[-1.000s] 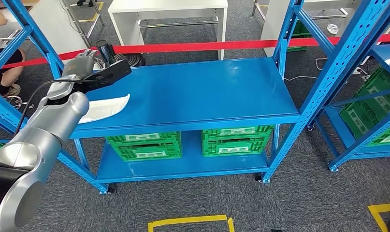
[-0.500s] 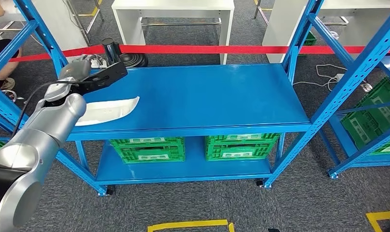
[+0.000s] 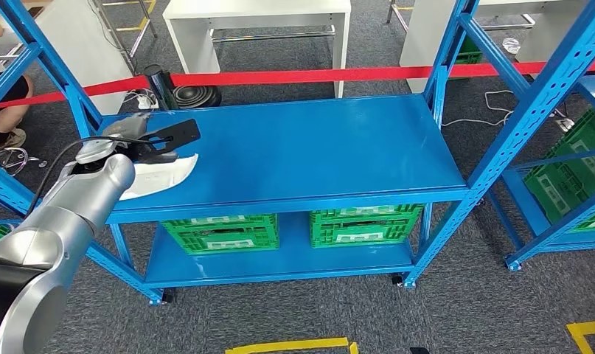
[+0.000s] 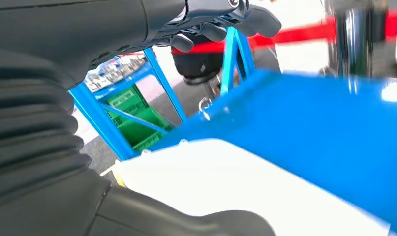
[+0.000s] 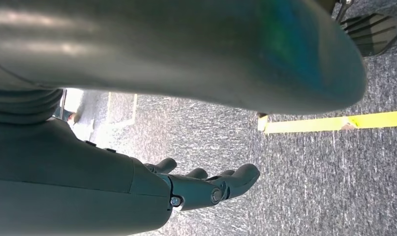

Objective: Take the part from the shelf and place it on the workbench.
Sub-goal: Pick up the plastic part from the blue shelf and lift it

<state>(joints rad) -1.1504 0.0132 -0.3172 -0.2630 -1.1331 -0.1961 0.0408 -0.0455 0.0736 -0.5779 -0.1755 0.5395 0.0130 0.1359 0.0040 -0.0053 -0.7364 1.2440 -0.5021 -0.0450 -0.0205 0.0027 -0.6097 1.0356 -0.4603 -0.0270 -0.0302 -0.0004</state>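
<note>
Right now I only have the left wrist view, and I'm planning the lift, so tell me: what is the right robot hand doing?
Observer: The right robot hand hangs over grey carpet, fingers apart, holding nothing.
Operator: And where exactly does my target lie?
Observer: The white part lies at the front left edge of the blue shelf's top level, under the left robot hand.
Operator: Anything below it?
Observer: Two stacks of green crates sit on the lower level.
</note>
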